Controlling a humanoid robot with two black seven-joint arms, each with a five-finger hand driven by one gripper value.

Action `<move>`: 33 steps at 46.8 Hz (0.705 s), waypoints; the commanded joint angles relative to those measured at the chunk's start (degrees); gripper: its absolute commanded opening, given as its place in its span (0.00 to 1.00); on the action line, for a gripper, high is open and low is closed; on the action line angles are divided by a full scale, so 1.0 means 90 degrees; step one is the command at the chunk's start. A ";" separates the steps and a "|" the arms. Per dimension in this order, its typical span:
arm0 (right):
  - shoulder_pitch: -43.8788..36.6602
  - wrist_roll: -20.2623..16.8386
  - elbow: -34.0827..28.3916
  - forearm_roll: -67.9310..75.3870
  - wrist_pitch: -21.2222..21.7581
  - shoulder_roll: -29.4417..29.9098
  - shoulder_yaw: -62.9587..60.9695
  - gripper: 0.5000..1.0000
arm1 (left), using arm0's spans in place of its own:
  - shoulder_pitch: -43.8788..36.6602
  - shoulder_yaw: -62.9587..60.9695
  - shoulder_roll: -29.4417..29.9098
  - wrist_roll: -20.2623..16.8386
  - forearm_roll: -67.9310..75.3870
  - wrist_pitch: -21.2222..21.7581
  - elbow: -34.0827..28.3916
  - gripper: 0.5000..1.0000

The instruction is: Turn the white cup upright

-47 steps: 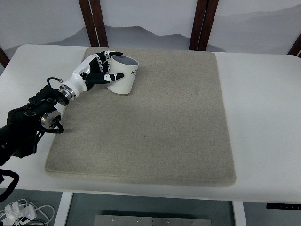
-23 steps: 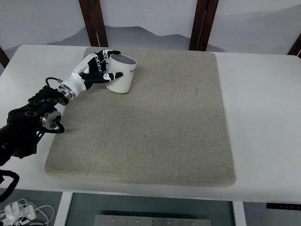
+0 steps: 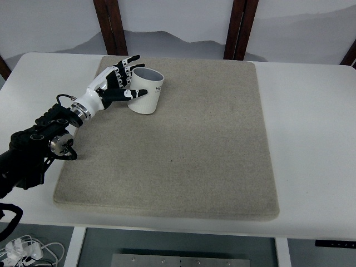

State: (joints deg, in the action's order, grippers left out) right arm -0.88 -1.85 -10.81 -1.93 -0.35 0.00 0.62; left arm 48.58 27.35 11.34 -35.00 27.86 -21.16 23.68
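White cup (image 3: 146,90) leans tilted at the beige mat's (image 3: 183,144) far-left corner; left robot hand (image 3: 115,84), fingers spread, touches its side; a careless withdrawal could topple it.

Bright, even light; sharp focus

The cup (image 3: 146,90) leans at the mat's (image 3: 183,144) far-left corner, left hand (image 3: 114,84) beside it; elsewhere the mat lies bare.
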 commanded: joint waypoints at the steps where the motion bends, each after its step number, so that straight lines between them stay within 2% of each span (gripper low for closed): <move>1: 0.0000 0.0000 0.0000 0.0000 0.0000 0.0000 0.0000 0.90 | 0.0002 -0.0001 0.0000 0.0000 0.0001 -0.0051 0.0054 0.99; 8: 0.0000 0.0000 0.0000 0.0000 0.0000 0.0000 0.0000 0.90 | 0.0012 0.0067 0.0000 0.0000 -0.0019 -0.0090 0.0084 0.99; 33: 0.0000 0.0000 0.0000 0.0000 0.0000 0.0000 0.0000 0.90 | 0.0442 0.0526 0.0312 0.0000 -0.0068 -0.0774 0.0084 0.99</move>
State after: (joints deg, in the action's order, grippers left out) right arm -0.88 -1.84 -10.81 -1.93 -0.35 0.00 0.61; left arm 52.22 31.02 13.90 -35.00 27.41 -27.49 24.43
